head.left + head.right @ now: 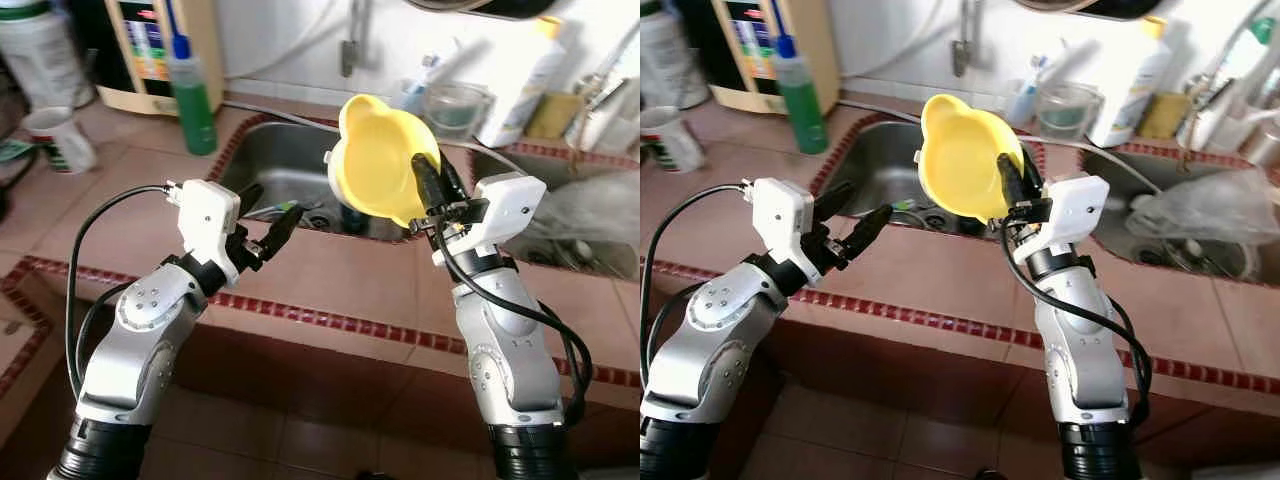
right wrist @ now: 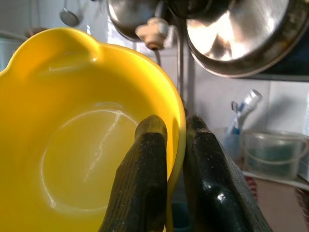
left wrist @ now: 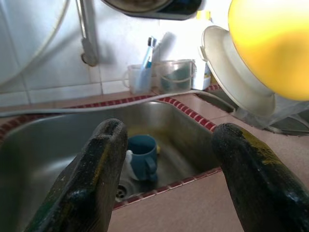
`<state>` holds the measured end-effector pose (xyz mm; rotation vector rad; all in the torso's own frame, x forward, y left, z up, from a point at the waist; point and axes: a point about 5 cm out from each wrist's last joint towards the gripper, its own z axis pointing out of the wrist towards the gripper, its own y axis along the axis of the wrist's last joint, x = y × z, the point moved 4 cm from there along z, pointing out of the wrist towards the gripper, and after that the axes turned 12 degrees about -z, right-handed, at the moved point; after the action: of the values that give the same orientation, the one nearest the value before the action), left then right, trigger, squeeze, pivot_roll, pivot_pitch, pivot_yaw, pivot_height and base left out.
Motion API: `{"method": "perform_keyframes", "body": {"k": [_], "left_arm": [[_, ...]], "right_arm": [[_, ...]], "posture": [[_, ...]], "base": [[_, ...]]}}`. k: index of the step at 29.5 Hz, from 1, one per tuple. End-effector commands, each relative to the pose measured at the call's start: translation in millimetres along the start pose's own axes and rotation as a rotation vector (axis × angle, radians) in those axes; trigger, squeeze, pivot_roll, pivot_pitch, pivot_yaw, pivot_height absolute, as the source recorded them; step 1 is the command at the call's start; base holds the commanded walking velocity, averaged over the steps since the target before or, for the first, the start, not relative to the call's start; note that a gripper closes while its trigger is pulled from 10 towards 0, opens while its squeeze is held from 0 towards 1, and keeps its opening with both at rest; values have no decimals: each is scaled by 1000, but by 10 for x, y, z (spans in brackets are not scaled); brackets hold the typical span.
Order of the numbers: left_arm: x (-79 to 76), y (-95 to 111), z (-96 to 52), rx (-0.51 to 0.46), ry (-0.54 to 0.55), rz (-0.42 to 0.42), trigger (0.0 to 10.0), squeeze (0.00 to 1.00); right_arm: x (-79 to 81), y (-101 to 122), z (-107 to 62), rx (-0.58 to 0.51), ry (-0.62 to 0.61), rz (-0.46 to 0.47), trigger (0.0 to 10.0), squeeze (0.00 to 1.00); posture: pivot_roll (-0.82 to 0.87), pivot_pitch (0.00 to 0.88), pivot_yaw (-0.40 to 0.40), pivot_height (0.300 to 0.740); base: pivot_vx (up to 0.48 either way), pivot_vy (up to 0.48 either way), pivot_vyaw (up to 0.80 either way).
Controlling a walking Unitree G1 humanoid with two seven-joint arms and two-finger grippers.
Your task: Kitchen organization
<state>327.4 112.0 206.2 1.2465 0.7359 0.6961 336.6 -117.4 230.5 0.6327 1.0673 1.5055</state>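
Nearest the camera, the two silver arms reach out over the terracotta-tiled counter (image 1: 340,280) with its red mosaic edging. The left gripper (image 1: 268,230) hovers above the counter's front edge, its fingers spread apart and grasping nothing. The right gripper (image 1: 432,185) is clenched on the rim of a yellow plastic bowl with scalloped lugs (image 1: 378,158), one finger (image 2: 145,179) inside the wall and the other outside, holding it tilted in the air over the near edge of the stainless steel sink basin (image 1: 270,160). The bowl looks light and stiff, with a glossy, probably slippery surface; a rim pinch like this one seems the sensible hold, though the bowl could swivel if jolted. It appears empty.

In the basin beyond lies a dark blue mug (image 3: 143,153) near the drain. Farther back, a green squeeze bottle (image 1: 192,95) stands left of the sink, and a clear plastic jug (image 1: 455,108) holding something dark green sits behind it by the wall.
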Motion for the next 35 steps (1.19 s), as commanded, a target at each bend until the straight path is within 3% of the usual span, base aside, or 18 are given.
{"method": "perform_keyframes", "body": {"k": [1,6,20,35], "left_arm": [[-1,28,-22,-7,-7,9,10000,0],[35,25,-15,-5,7,0,10000,0],[39,27,7,-2,-1,-2,10000,0],[7,23,19,2,-24,1,10000,0]], "right_arm": [[2,29,34,-8,3,-1,10000,0],[-2,23,32,-4,0,-6,10000,0],[10,9,2,0,6,1,10000,0],[41,0,-8,4,20,-3,10000,0]], "posture": [[-56,114,-11,740],[-61,115,-10,740],[-65,116,-9,740],[-68,109,-12,740]], "base": [[0,0,-800],[0,0,-800],[0,0,0],[298,0,0]]}}
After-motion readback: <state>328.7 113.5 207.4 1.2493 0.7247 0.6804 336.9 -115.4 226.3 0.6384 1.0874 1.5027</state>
